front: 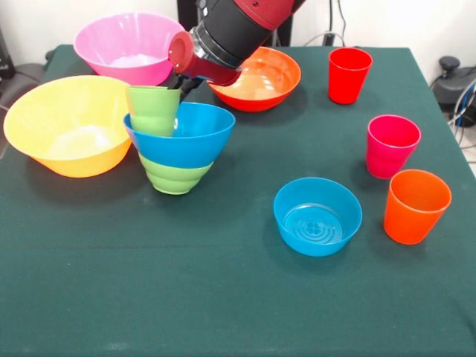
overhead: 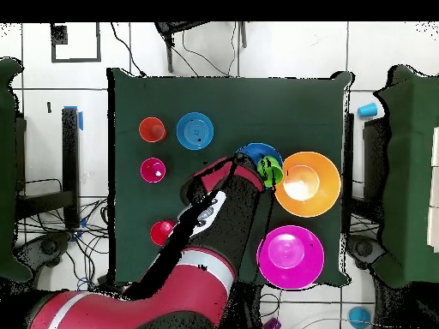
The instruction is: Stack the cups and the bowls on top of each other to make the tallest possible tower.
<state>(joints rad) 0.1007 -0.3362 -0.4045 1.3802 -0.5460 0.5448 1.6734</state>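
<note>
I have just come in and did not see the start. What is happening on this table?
The robot arm is building a tower of plastic dishes. The wide blue bowl sits on the small green bowl, and the gripper is at the light green cup, which leans inside the blue bowl's edge. It grips the cup by the rim. The red cup, pink cup, orange cup and the other bowls stand apart on the table.
</note>
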